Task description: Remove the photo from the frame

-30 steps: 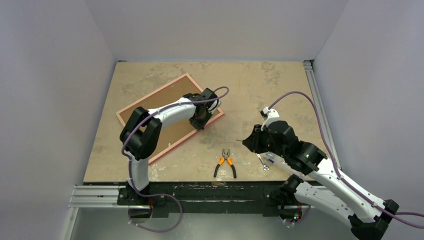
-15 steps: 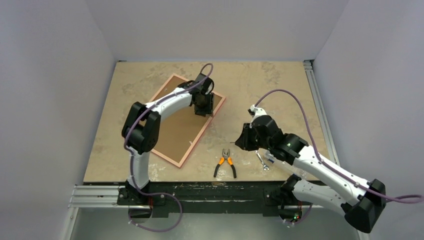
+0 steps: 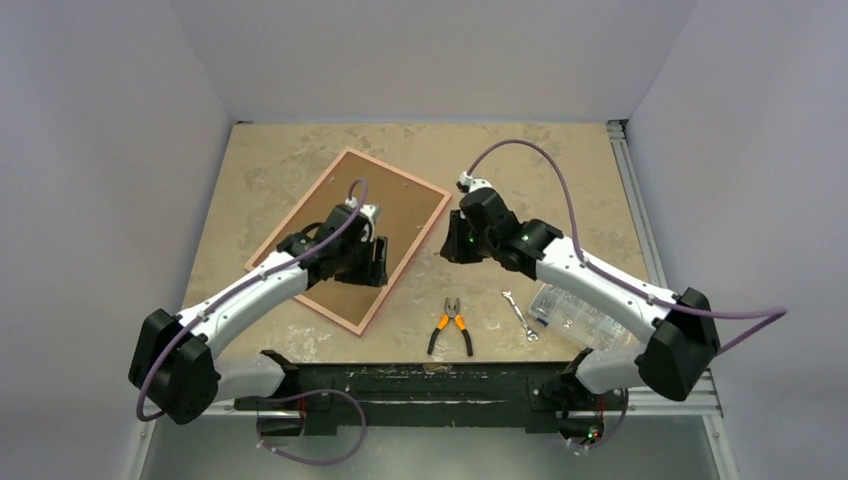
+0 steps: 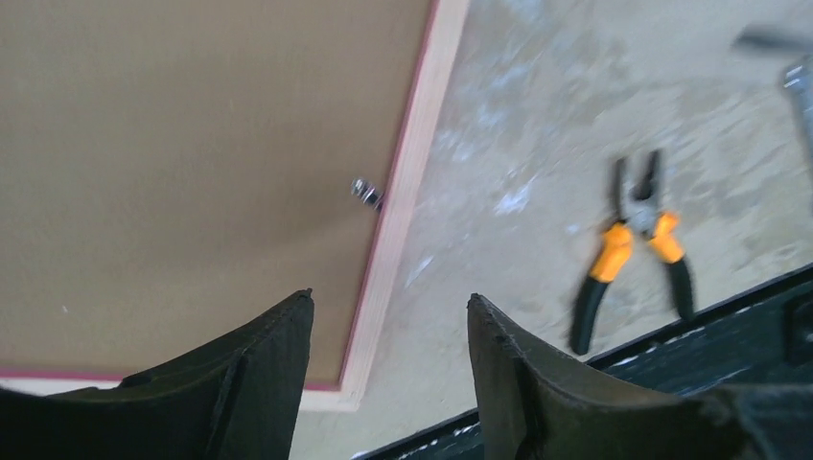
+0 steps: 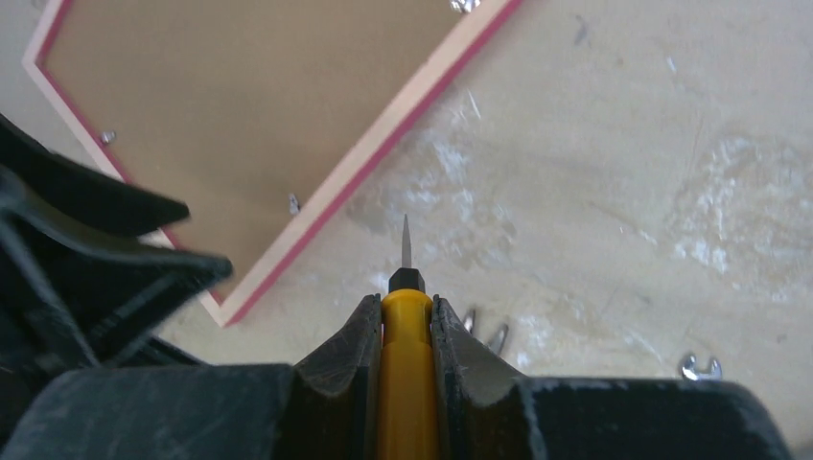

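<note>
The frame [image 3: 400,195] lies face down on the table, its brown back board up, with a pale edge and a pink-red rim. A small metal clip [image 4: 364,190] sits by its right edge. The photo is hidden under the board. My left gripper [image 3: 372,264] hovers over the frame's near right corner [image 4: 345,388], open with nothing between its fingers [image 4: 388,297]. My right gripper [image 3: 452,245] is just right of the frame's right edge, shut on a yellow-handled screwdriver [image 5: 407,364]. The screwdriver's tip [image 5: 405,240] points at the table beside that edge, apart from the frame [image 5: 240,105].
Orange-handled pliers [image 3: 452,325] lie near the front edge, also seen in the left wrist view [image 4: 628,244]. A small wrench [image 3: 520,315] and a clear plastic box [image 3: 575,315] lie to their right. Walls close in both sides; a black rail [image 3: 420,385] runs along the front.
The frame has been turned on the table. My left gripper has opened, let go of the frame's edge and drawn back toward the front. The right arm has swung left to the frame.
</note>
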Robot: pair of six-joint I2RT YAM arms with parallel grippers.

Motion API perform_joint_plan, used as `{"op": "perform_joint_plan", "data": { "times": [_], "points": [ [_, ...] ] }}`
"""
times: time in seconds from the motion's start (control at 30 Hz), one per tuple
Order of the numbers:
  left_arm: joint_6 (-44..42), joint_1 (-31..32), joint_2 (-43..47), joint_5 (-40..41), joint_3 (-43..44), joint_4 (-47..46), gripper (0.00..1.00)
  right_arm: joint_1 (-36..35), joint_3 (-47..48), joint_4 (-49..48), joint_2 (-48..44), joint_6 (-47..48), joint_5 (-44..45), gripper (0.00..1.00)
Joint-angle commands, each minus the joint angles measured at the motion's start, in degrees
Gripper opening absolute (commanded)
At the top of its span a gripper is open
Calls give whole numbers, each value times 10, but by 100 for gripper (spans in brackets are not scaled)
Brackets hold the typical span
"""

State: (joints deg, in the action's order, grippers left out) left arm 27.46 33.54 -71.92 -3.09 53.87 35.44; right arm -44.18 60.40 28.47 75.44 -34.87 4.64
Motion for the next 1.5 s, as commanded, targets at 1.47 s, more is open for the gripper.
{"op": "perform_joint_plan", "data": {
  "times": [1.47],
  "points": [
    [200,178,117,110,-176,-100,47,14,322,107,351,31,160,0]
  ]
}}
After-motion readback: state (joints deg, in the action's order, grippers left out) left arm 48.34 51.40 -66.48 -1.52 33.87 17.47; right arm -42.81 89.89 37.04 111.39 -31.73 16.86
